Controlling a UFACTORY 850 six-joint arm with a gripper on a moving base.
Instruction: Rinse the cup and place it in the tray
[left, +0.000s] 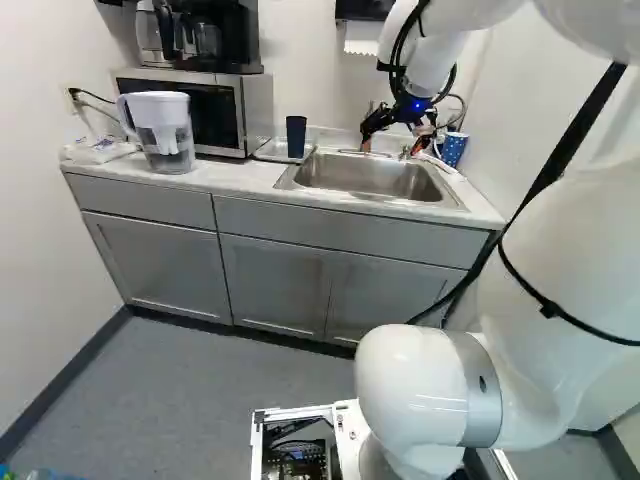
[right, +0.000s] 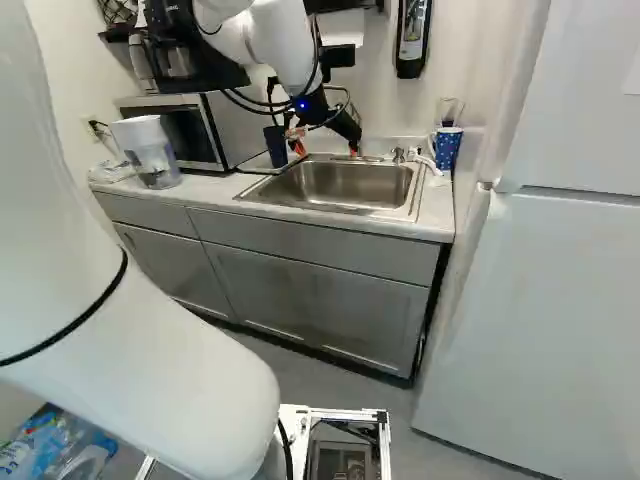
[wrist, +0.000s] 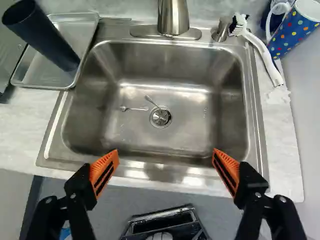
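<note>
Gripper (left: 393, 146) over the sink (wrist: 175, 137), jaws wide apart. Taking dead ahead of it as 12: dark cup (wrist: 41, 36) upright in the tray (wrist: 36, 67), between 10 and 11 o'clock; faucet (wrist: 173, 17) at 12; brush (wrist: 260, 47) and spotted cup (wrist: 294, 31) between 1 and 2. Two small utensils (wrist: 134, 108) lie by the drain (wrist: 160, 117) — pitcher (left: 168, 145) on the counter (left: 225, 178), 9 o'clock of the tray, left base view.

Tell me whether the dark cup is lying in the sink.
No: in the wrist view the dark cup stands in the tray, beside the sink.
</note>
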